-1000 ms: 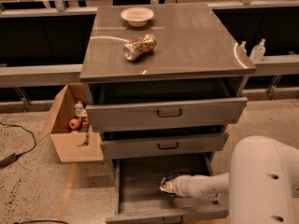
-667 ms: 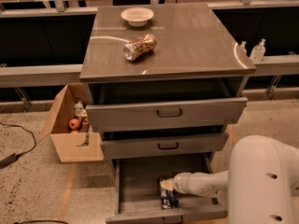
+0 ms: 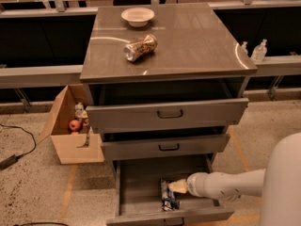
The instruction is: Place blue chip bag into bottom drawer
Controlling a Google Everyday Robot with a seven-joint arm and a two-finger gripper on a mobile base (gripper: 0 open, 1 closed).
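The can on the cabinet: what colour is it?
The can is gold-brown, patterned (camera view). The gripper is in the bottom drawer, by the chip bag.

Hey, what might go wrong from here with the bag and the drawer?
1. The gripper is down in the bottom drawer, close to the bag. Pulling out may snag the bag and drag it along.
2. The arm reaches in just under the middle drawer, so lifting too early may knock that drawer's front.
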